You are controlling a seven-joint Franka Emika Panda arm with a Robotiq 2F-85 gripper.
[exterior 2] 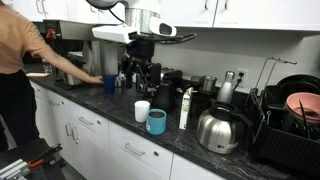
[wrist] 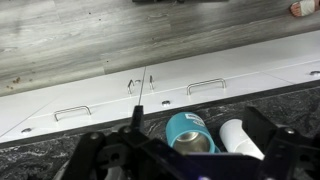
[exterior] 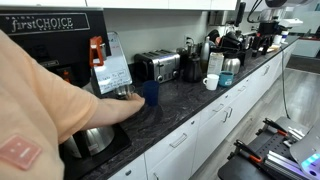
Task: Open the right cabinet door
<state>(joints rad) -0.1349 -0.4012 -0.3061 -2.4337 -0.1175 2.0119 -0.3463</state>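
In the wrist view I look down past the counter edge onto white lower cabinet fronts. Two thin vertical handles flank a seam; the cabinet door right of the seam point(wrist: 176, 72) is shut, with its handle point(wrist: 150, 80) beside the seam. My gripper point(wrist: 197, 125) is open and holds nothing. It hovers over a teal mug point(wrist: 190, 135) and a white mug point(wrist: 240, 138) on the dark counter. In an exterior view the gripper point(exterior 2: 140, 80) hangs above the counter behind both mugs, well above the lower doors point(exterior 2: 68, 135).
A person in an orange shirt point(exterior 2: 15, 45) reaches across the counter point(exterior: 190, 100) to a blue cup point(exterior: 150, 92). A toaster point(exterior: 157, 66), a kettle point(exterior 2: 220, 128), a bottle point(exterior 2: 184, 108) and a dish rack point(exterior 2: 290, 125) crowd the counter. Drawer handles point(wrist: 205, 86) run under its edge.
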